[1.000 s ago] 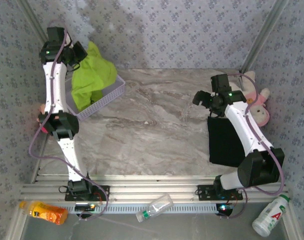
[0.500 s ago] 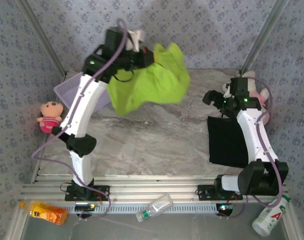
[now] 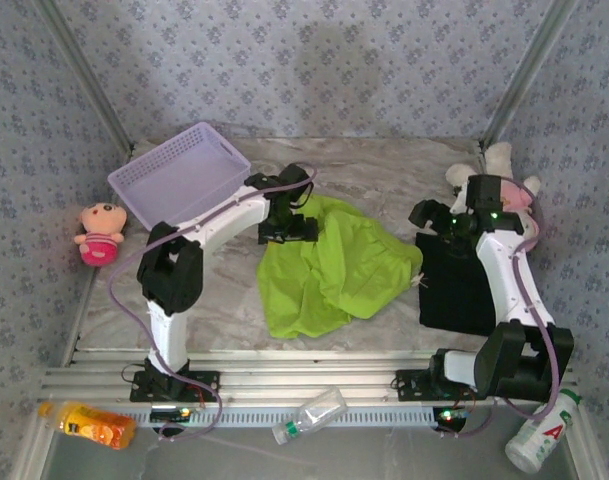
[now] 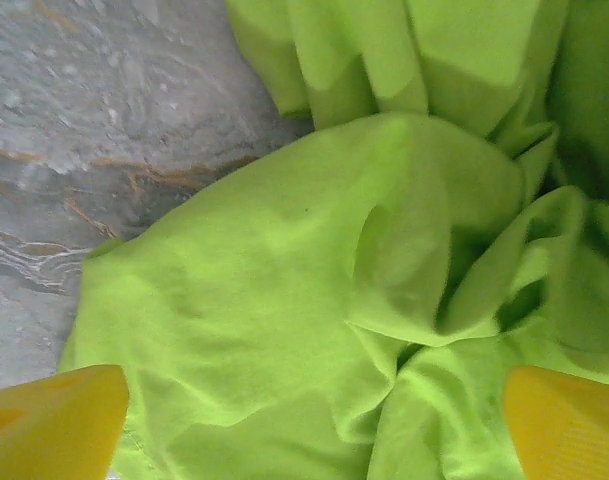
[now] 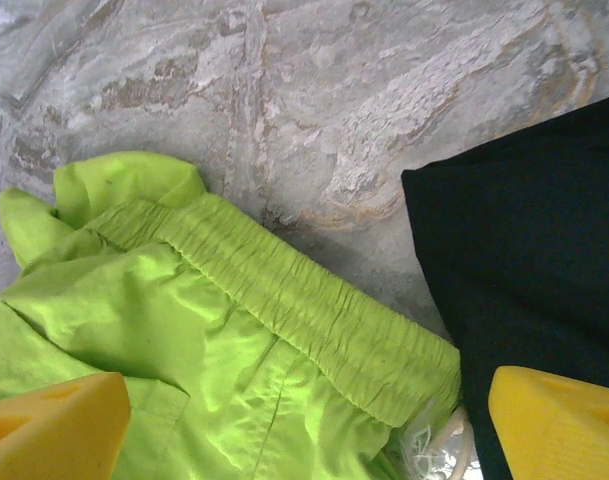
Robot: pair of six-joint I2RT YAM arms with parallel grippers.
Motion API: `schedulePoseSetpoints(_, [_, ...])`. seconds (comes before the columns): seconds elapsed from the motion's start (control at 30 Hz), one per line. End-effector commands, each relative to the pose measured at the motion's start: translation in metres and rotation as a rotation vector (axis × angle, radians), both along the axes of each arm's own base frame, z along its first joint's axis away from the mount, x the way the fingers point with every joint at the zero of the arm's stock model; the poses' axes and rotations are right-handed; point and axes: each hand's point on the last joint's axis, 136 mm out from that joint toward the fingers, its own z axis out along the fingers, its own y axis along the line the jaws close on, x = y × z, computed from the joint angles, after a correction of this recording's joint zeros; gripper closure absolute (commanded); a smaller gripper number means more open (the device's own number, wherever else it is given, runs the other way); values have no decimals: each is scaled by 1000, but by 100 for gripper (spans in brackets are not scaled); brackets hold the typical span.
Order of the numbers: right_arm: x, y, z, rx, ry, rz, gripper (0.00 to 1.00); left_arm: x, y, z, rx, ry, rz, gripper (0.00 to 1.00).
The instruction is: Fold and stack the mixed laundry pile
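A lime-green garment [image 3: 334, 270] with an elastic waistband lies spread and crumpled on the middle of the marble table. My left gripper [image 3: 289, 225] hovers low over its far left part, open; its yellow pads [image 4: 54, 425] stand wide apart above the rumpled green garment [image 4: 264, 280]. A folded black garment [image 3: 454, 285] lies flat at the right. My right gripper [image 3: 424, 215] is open above the gap between both cloths, with the green waistband [image 5: 314, 310] below it and the black garment [image 5: 534, 240] at its right.
An empty lavender basket [image 3: 159, 152] sits at the far left. A pink plush toy [image 3: 97, 232] lies beside it and another plush [image 3: 504, 170] behind the right arm. Bottles [image 3: 309, 413] lie on the front rail.
The left arm swung the green garment out of the basket, across, and down onto the table's middle, where it now lies spread. The right gripper shifted slightly right.
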Motion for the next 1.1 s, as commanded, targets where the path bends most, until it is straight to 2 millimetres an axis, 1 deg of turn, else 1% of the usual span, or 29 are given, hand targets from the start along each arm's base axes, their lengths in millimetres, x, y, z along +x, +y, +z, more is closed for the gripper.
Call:
schedulePoseSetpoints(0.0, [2,18,-18,54,28,53,8,-7,-3,61,-55,-154,18,3])
schedulePoseSetpoints(0.03, [3,23,-24,59,41,61,8,-13,-6,61,-56,-152,3,3])
schedulePoseSetpoints(0.1, [7,33,-33,77,59,80,9,-28,-9,52,-39,-131,-31,3])
schedulePoseSetpoints(0.13, [8,40,-39,83,81,99,10,-38,-11,42,-21,-105,-54,3])
schedulePoseSetpoints(0.17, [14,45,-42,75,70,113,10,-48,-11,34,-1,-84,-73,3])
schedulePoseSetpoints(0.2, [17,49,-49,69,88,120,10,-60,-11,23,25,-58,-92,3])
schedulePoseSetpoints(0.3, [18,67,-60,104,138,183,19,-97,-11,-6,95,5,-152,3])
schedulePoseSetpoints(0.33, [16,73,-65,98,153,206,19,-109,-9,-15,119,22,-166,3])
schedulePoseSetpoints(0.43, [11,76,-81,18,181,260,19,-136,2,-39,185,57,-187,3])
schedulePoseSetpoints(0.5, [8,72,-94,-30,205,279,18,-146,10,-54,213,81,-184,3])
schedulePoseSetpoints(0.57, [0,74,-107,-17,263,298,17,-150,18,-67,241,96,-177,5])
schedulePoseSetpoints(0.63, [3,78,-113,11,284,311,18,-146,21,-75,280,93,-191,7])
schedulePoseSetpoints(0.67, [2,81,-115,25,295,318,20,-143,21,-78,296,89,-201,8])
schedulePoseSetpoints(0.7, [2,84,-115,37,304,324,22,-136,21,-80,323,80,-215,8])
schedulePoseSetpoints(0.77, [-4,87,-117,44,332,315,24,-114,23,-85,389,50,-213,8])
schedulePoseSetpoints(0.87, [-15,93,-113,77,329,299,25,-74,28,-94,416,46,-153,8])
schedulePoseSetpoints(0.93, [-26,98,-109,83,327,299,26,-43,30,-96,403,38,-93,8])
schedulePoseSetpoints(1.0, [-38,104,-108,87,334,309,27,-12,30,-95,395,17,-54,9])
schedulePoseSetpoints(1.07, [-51,115,-112,111,360,331,28,17,25,-89,371,3,-36,9])
